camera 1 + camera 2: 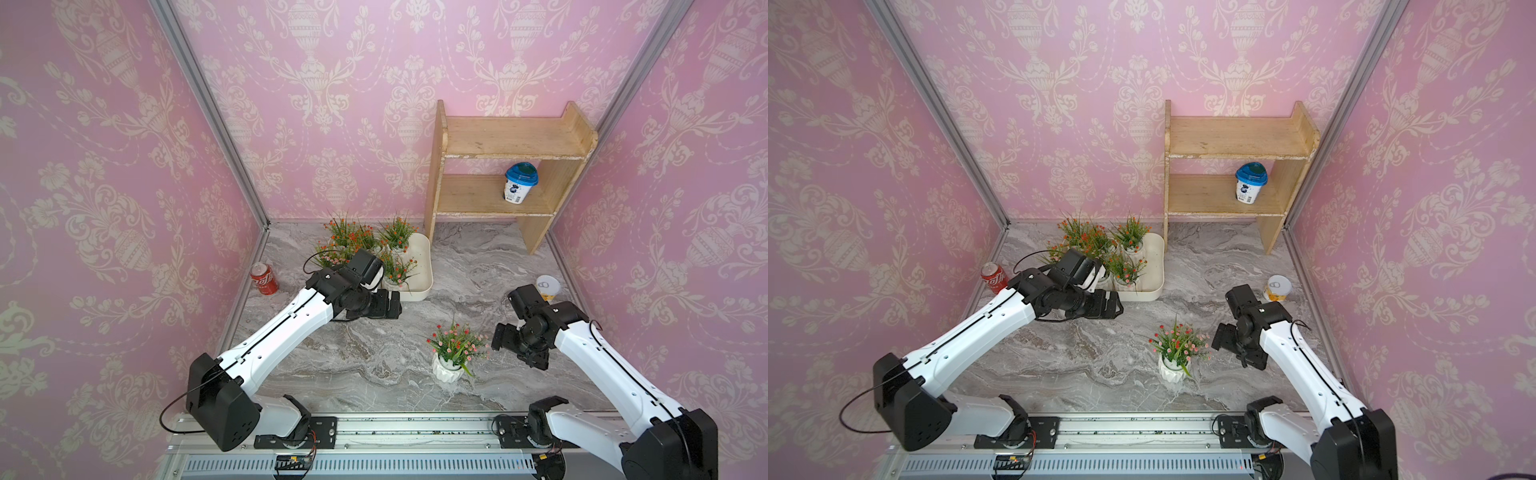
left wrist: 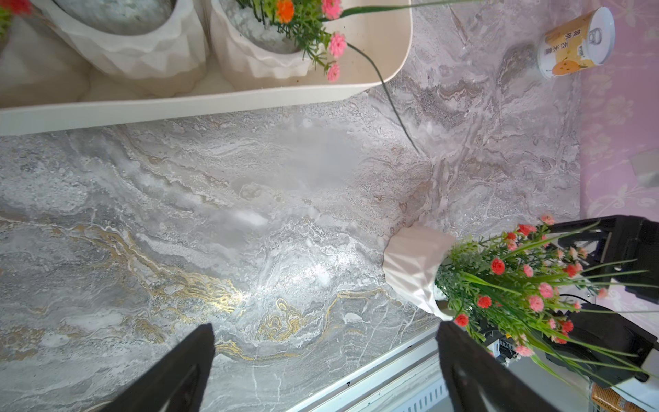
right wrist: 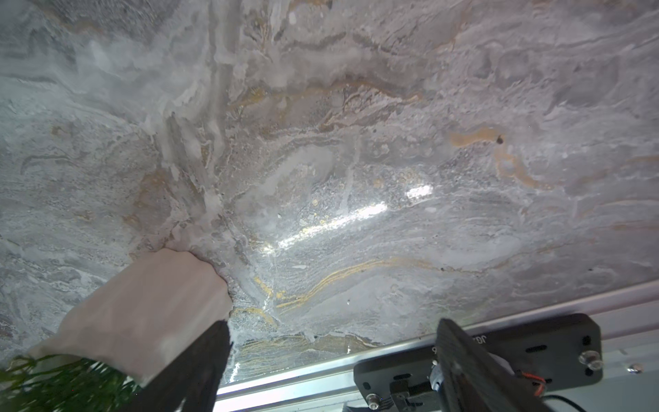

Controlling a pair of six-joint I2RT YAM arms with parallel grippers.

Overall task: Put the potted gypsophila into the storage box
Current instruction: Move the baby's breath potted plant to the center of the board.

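Left pincer (image 2: 326,326) gapes empty near the storage box (image 1: 424,266); right pincer (image 3: 331,323) spread apart, just beside the lone potted gypsophila (image 1: 448,371) on the counter (image 1: 374,361).

Left arm (image 1: 282,328) and right arm (image 1: 602,365): white link shells, black joint housings. Thin black cable (image 1: 161,415) loops at the left shoulder; black base plates (image 1: 324,432), screw-fixed, on a silver rail (image 1: 415,432).

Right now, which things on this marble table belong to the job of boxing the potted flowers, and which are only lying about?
Job: white ribbed pot of pink-flowered sprigs standing alone; like pots already boxed; shallow cream-white plastic storage box.
Lying about: red soda can; wooden two-tier shelf; blue-lidded white tub; yellow tin can.
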